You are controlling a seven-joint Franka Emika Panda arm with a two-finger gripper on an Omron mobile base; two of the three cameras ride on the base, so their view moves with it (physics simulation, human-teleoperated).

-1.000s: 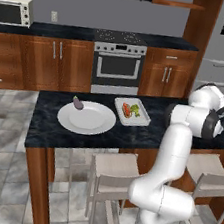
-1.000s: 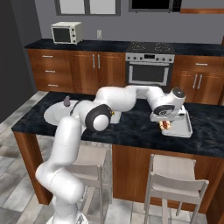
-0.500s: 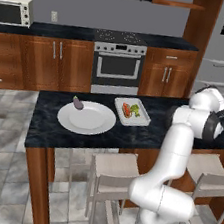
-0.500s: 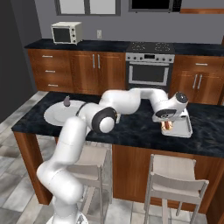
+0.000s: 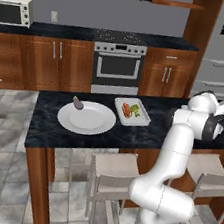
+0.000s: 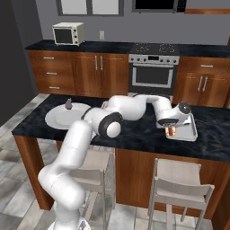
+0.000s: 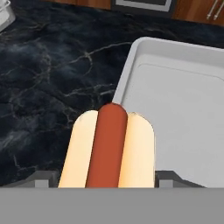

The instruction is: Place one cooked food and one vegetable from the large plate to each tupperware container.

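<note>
Right, hot dog: smooth red-brown sausage in a pale tan split bun, gripped between the two dark fingertips of the gripper, jaws spread wide around the bun. In the hand view it hangs over the near-left rim of a tupperware container, half above the black marbled countertop, half above the tray. That tray is flat, matte pale grey, with rounded corners and a low raised lip; nothing lies on the part that shows.

Right base view: white glossy arm reaches far across the island, elbow bent low over the counter, hand pointing down at the same tray's near-left corner.

Left base view: large plate, round, flat, white, sits on the island with a small purple eggplant at its far edge. Just beside it on the right, the second tupperware container holds a reddish item and a green item, too small to name.
</note>
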